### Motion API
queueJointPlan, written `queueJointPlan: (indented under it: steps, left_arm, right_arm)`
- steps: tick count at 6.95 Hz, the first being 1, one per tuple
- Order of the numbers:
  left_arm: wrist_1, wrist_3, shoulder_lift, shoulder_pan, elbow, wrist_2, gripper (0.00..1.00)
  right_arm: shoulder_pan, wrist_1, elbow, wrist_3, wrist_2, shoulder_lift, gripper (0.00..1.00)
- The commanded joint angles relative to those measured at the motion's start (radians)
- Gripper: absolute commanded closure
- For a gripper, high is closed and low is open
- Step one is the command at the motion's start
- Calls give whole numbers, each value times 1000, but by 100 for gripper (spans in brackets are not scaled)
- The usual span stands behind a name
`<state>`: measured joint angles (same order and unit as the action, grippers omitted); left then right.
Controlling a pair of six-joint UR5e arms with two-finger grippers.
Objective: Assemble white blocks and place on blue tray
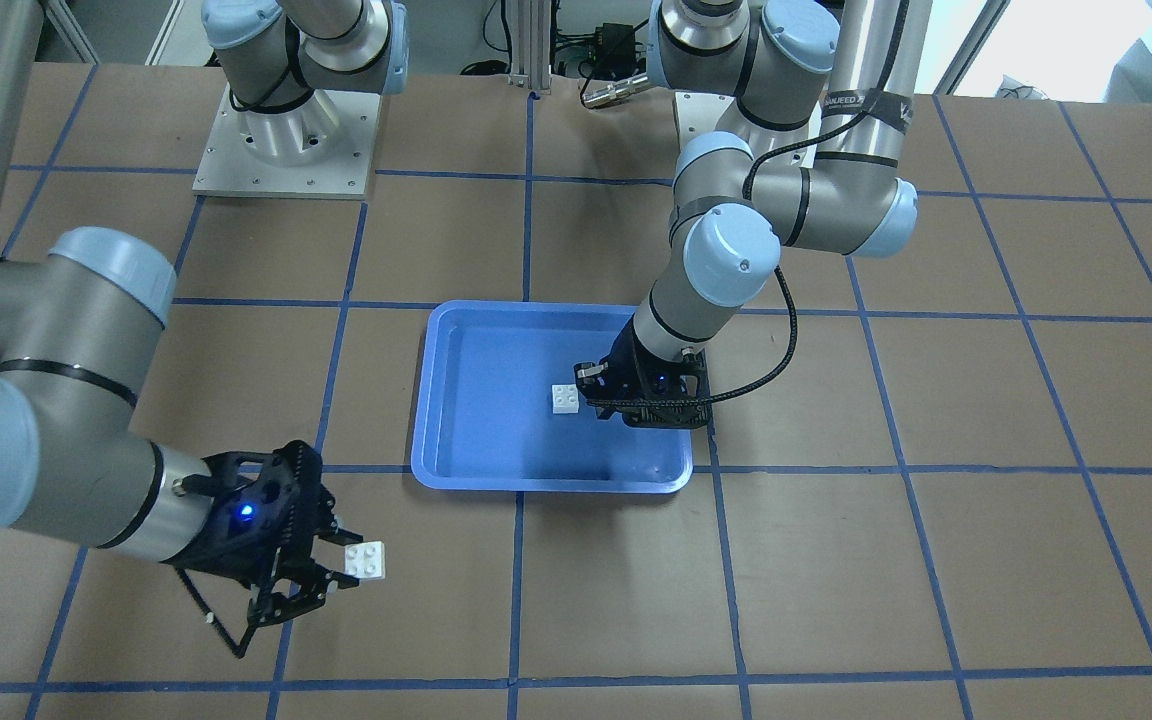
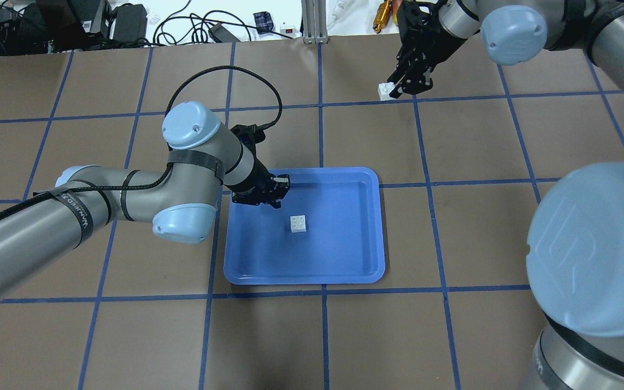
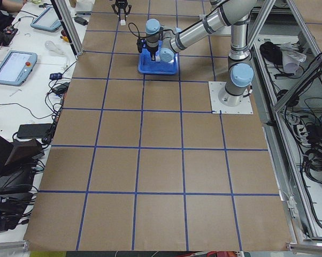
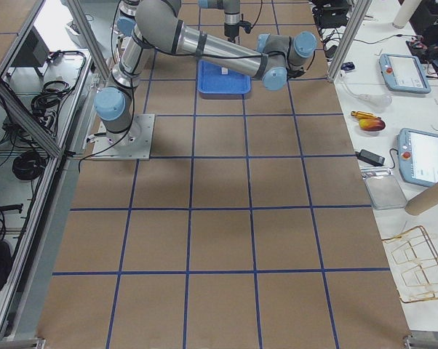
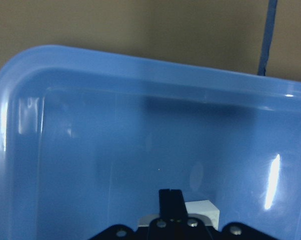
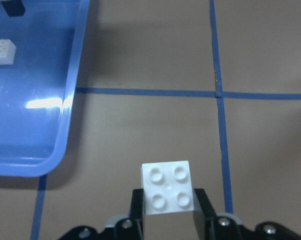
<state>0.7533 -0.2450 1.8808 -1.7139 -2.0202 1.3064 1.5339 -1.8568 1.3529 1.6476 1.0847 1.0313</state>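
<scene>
One white block [image 2: 298, 223] lies studs up on the floor of the blue tray [image 2: 344, 260]. My left gripper [image 2: 280, 184] hovers over the tray next to this block, and its fingers look shut and empty. In the left wrist view the block [image 5: 204, 212] shows just behind the fingertips. My right gripper [image 1: 341, 565] is shut on the second white block [image 1: 367, 560] and holds it well above the table, away from the tray. The right wrist view shows that block [image 6: 168, 187] between the fingers, with the tray [image 6: 30, 125] to its left.
The brown table has a blue tape grid [image 2: 320, 135]. The arm bases [image 1: 281, 150] stand at the robot's side. Cables and gear [image 2: 128, 21] lie past the far edge. Tablets and tools sit on side benches [image 4: 415, 153].
</scene>
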Motion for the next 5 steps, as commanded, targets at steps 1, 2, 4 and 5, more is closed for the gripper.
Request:
queueJointPlan:
  steps: [1, 2, 4, 5]
  left_arm:
    - [-23, 39, 12, 2, -22, 2, 90]
    - [-37, 45, 8, 3, -31, 4, 90]
    - [-52, 39, 35, -6, -29, 1, 90]
    - [-57, 56, 23, -1, -32, -1, 90]
  right_arm:
    - [102, -113, 183, -147, 4, 122, 92]
    - [139, -268, 312, -246, 9, 160, 92]
    - [154, -669, 597, -317, -3, 185, 92]
    - [155, -723, 680, -340, 6, 193, 92]
